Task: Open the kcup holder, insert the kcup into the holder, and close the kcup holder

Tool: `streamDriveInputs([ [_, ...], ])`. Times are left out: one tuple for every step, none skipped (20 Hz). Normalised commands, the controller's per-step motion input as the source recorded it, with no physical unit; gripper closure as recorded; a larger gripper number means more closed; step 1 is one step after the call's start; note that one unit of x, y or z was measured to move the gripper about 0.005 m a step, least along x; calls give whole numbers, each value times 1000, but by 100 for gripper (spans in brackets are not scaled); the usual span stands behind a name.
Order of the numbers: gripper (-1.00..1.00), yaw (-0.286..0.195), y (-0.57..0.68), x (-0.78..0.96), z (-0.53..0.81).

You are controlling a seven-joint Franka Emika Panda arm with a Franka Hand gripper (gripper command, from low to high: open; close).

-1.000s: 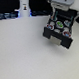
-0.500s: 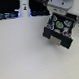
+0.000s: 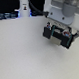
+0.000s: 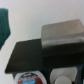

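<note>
A pale tabletop (image 3: 27, 52) fills most of the exterior view, blurred and low in detail. Toward the exterior view's right, near the far edge of the table, sits the kcup holder (image 3: 61, 37), a black boxy unit with two front panels. The robot arm (image 3: 61, 8), white and bulky, hangs directly above it, and the gripper (image 3: 59, 29) is low over the top of the box, so close that the two merge in the blur; whether they touch cannot be told. The jaws are apart, since the teal fingers show on either side of the box in the exterior view. A tall white post (image 3: 23, 7) stands at the back of the table toward the exterior view's left, well apart from the box. In the wrist view the holder's flat black top (image 4: 27, 55) shows beside a grey metallic block (image 4: 62, 35), with a teal object (image 4: 4, 27) at the frame's edge. The kcup is recognisable at the bottom of the wrist view
</note>
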Motion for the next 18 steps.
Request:
streamDriveInputs([
  [-100,208,183,-143,-330],
  [-100,214,211,-212,-328],
  [-100,214,230,-269,-314],
  [-100,218,211,-315,-292],
  [-100,226,175,-398,-279],
  [-100,238,136,-419,-262],
  [-100,247,88,-427,-224],
  [-100,246,73,-475,-177],
  [-100,242,86,-476,-154],
  [-100,225,94,-495,-207],
  [-100,205,165,-493,-123],
  [-100,191,218,-537,-90],
  [-100,175,250,-520,-89],
  [-100,162,281,-487,-63],
  [-100,139,329,-481,-19],
  [-100,116,367,-438,-3],
  [-100,107,403,-448,8],
  [-100,115,397,-478,-12],
])
